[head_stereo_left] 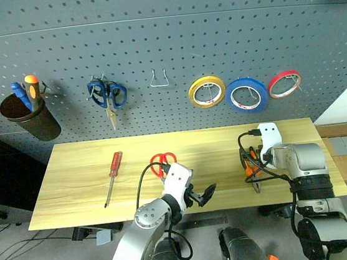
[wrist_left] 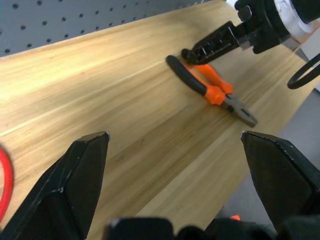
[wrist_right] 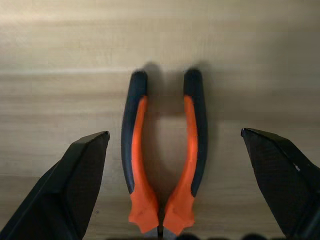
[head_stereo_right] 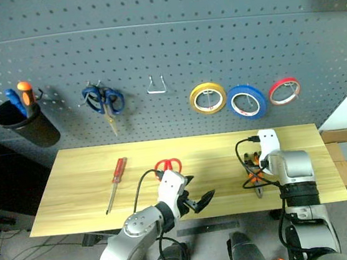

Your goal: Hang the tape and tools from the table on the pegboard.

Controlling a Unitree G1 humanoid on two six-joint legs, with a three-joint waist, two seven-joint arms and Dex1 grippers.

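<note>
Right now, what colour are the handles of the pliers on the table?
Orange with black outer grips; the pliers show best in the right wrist view.

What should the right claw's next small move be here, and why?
Probably lower the right claw and close on the pliers: its fingers stand open on either side of both handles, the pliers lie flat on the table, nothing is held.

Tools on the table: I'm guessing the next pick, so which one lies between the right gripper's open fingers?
The pliers, orange-and-black handles, under the right gripper. The red scissors and screwdriver lie further left.
</note>
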